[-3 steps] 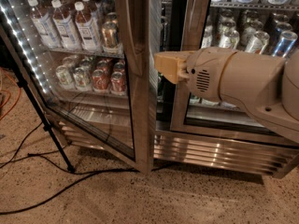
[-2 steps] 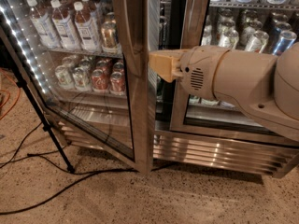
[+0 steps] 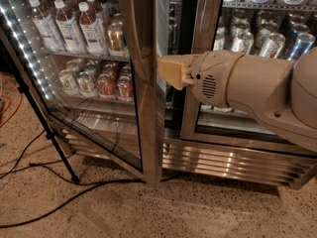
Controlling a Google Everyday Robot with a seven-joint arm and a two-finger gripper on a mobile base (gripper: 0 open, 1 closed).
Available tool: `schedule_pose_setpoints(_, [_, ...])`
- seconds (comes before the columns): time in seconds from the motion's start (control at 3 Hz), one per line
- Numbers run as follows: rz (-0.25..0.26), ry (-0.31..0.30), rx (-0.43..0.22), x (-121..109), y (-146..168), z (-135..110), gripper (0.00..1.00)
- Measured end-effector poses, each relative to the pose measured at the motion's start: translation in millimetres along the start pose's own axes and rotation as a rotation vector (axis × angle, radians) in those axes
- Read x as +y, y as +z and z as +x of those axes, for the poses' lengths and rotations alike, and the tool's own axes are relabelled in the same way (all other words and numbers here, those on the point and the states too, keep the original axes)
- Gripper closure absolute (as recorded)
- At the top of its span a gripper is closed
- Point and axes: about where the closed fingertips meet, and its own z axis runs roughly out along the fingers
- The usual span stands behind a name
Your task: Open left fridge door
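Observation:
The left fridge door [image 3: 141,58] stands ajar, with its wide steel frame edge swung out toward me and white LED dots running down its far left edge. Behind its glass are bottles and cans on shelves. My gripper [image 3: 167,73], a tan piece on the end of the beige arm [image 3: 247,88], reaches in from the right. It sits right against the inner side of the door's free edge, at mid height. The fridge [image 3: 233,157] fills the background, with a louvred steel grille along its base.
The right door [image 3: 208,43] is closed in front of silver cans. A black tripod leg [image 3: 47,128] and black cables [image 3: 59,202] lie on the speckled floor at the left. An orange cable [image 3: 10,103] runs along the far left.
My arm and gripper have shifted slightly left, and the door's free edge has swung a little further out with them.

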Motion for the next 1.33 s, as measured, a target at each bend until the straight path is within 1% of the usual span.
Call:
schedule_pose_setpoints(0.67, [0.015,-0.009,0.003,-5.4,0.7,3.3,1.00])
schedule_pose_setpoints(1.0, [0.017,-0.010,-0.010,-3.6,2.0,4.2,1.00])
schedule_pose_setpoints(1.33, [0.020,-0.008,-0.010,-6.1,1.7,8.0,1.00])
